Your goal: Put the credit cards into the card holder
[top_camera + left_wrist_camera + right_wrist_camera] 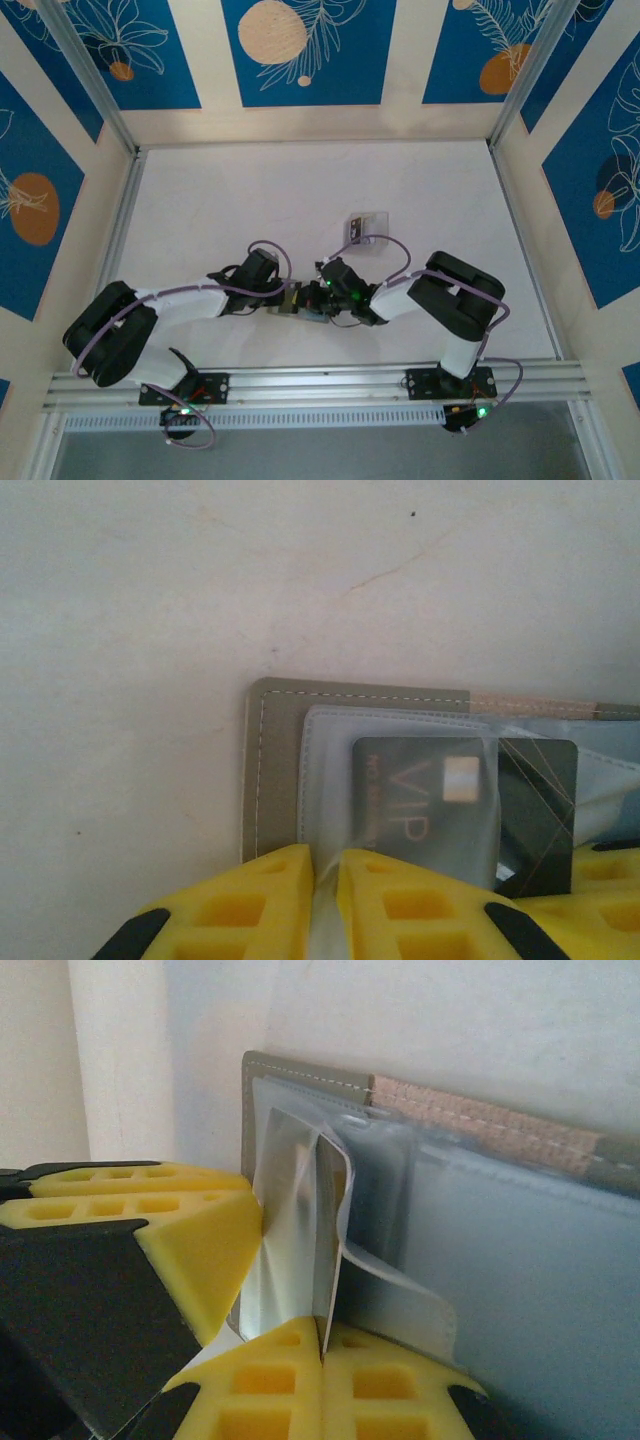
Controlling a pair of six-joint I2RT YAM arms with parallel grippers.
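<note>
Grey stitched card holder (275,780) lies open and flat on the white table (250,200), near the table's front edge, midway between the two arms (293,303); its inside is a paler bluish grey (520,1290), with a cork-coloured strip along the far edge; a translucent sleeve (325,770) is lifted off its left half. Dark card (420,810), lettered "VIP" with a small gold chip, sits partly inside that sleeve, its right end uncovered; from the right wrist it appears edge-on (328,1220), standing between the sleeve's layers. Left gripper (325,865) has its yellow fingers drawn almost together, pinching the sleeve's near edge; one of its fingers (190,1230) shows just left of the sleeve in the right wrist view. Right gripper (322,1345) has its fingers nearly closed on the near edge of the dark card. Cards in a clear box lie further back on the table, well apart from the holder; their number cannot be told. Blue panels with leaf patterns enclose the table on three sides.
</note>
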